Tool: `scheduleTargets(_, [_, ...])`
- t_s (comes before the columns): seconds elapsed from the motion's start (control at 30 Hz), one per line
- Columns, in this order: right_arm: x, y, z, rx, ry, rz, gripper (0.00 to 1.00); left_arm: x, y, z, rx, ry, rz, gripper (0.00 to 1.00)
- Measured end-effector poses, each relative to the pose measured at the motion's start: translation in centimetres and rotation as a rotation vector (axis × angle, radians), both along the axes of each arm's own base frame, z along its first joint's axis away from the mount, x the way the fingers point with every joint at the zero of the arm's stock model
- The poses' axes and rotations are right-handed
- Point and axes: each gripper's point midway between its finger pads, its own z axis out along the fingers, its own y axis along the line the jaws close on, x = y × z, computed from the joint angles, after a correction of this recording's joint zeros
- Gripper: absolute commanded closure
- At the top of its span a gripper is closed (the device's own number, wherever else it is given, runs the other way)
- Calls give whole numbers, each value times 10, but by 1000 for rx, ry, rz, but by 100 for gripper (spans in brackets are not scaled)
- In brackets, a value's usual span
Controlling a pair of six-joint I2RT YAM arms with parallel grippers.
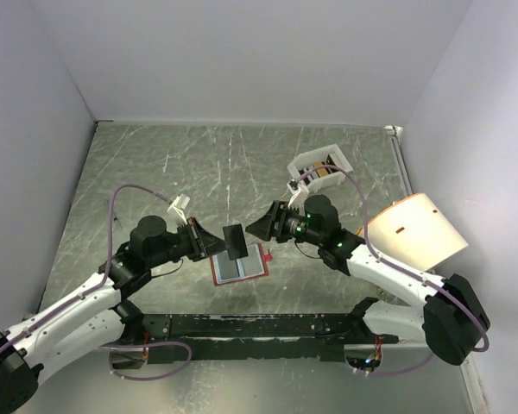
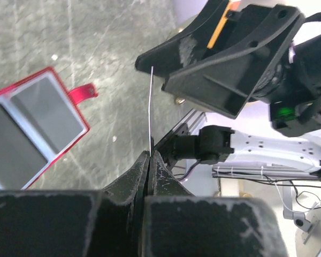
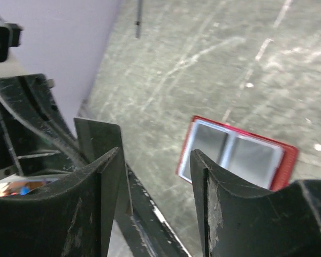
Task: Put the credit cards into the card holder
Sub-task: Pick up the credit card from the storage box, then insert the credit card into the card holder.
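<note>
A dark credit card (image 1: 235, 241) is held roughly flat well above the open red card holder (image 1: 239, 266), which lies flat with its pale pockets up. My left gripper (image 1: 221, 244) is shut on the card's left edge. In the left wrist view the card (image 2: 150, 107) is a thin upright line rising from the closed fingertips (image 2: 150, 156), with the holder (image 2: 37, 126) to the left. My right gripper (image 1: 250, 230) stands open at the card's right side. In the right wrist view the card (image 3: 99, 140) lies against the left finger and the holder (image 3: 238, 156) is beyond.
A white open-topped box (image 1: 306, 159) holding more cards stands at the back right. A pale orange curved sheet (image 1: 414, 231) lies at the right, beside the right arm. A black rail (image 1: 259, 326) runs along the near edge between the arm bases.
</note>
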Motion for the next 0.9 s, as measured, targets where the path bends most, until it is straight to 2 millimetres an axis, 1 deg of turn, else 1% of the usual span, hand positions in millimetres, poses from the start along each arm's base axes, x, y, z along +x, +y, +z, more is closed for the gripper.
scheduleTargets(0.23, [10, -17, -50, -218, 42, -57, 46, -7, 5, -48, 115, 113, -11, 93])
scheduleTargets(0.27, [12, -19, -57, -252, 49, -60, 47, -8, 6, -58, 139, 138, -13, 93])
scheduleTargets(0.4, [16, -22, -81, -377, 60, -54, 48, -14, 11, -88, 198, 206, -17, 93])
scheduleTargets(0.43, [16, -22, -86, -399, 62, -46, 48, -18, 13, -96, 210, 224, -19, 93])
scheduleTargets(0.53, [12, -21, -103, -472, 75, -14, 46, -24, 18, -113, 234, 263, -19, 93])
scheduleTargets(0.67, [7, -17, -123, -568, 86, 31, 47, -24, 17, -122, 251, 286, -21, 93])
scheduleTargets(0.8, [0, -19, -139, -645, 91, 59, 52, -25, 17, -133, 281, 316, -30, 93])
scheduleTargets(0.9, [-4, -23, -149, -695, 96, 66, 57, -22, 16, -133, 297, 315, -35, 93])
